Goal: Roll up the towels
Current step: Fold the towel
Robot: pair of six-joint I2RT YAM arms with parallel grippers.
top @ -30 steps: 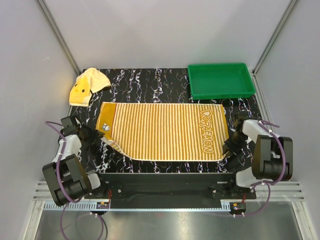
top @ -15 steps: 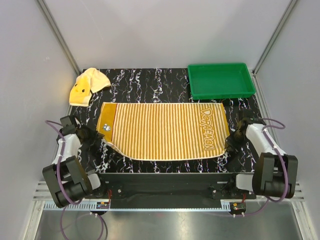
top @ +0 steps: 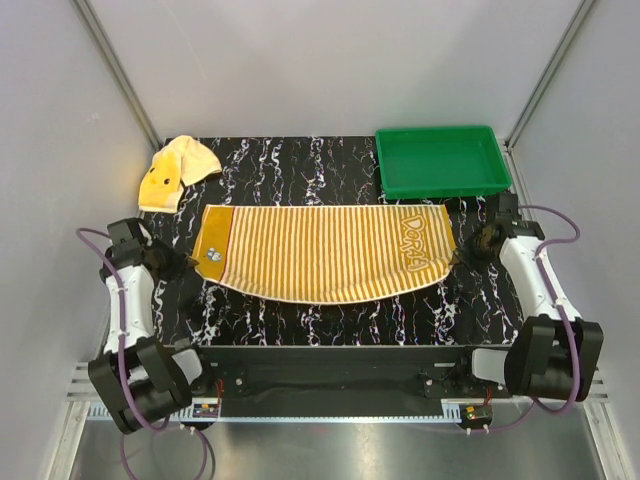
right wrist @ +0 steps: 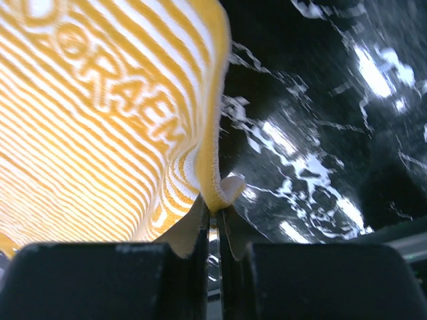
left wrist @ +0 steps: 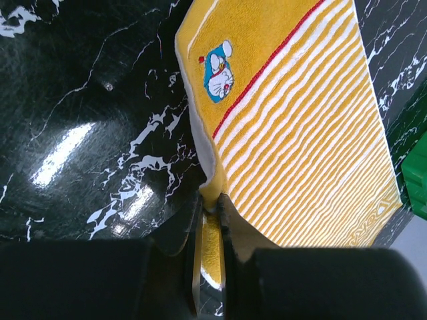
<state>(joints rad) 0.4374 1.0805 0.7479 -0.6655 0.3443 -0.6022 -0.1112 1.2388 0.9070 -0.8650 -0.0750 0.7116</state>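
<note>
Left claw: clamped together on the near left corner of the striped towel, a thin fold of cloth pinched between the fingers; nearer than the tray and well to its left.
Right claw: clamped on the towel's near right corner, at the lettered end; nearer than the tray, in front of its right half.
Striped towel: spread lengthwise on the counter, just nearer than the tray and stretching away to its left. Its far right corner comes close to the tray's front wall. The near edge bows between the two claws.
Lettering: at the end closest to the tray; only "DORA" shows from above.
Patch: small blue cartoon figure on the plain orange band, at the end farthest from the tray.
Yellow towel: crumpled in a loose heap, well to the left of the tray, about as far back.
Tray: green, at the counter's far right corner.
</note>
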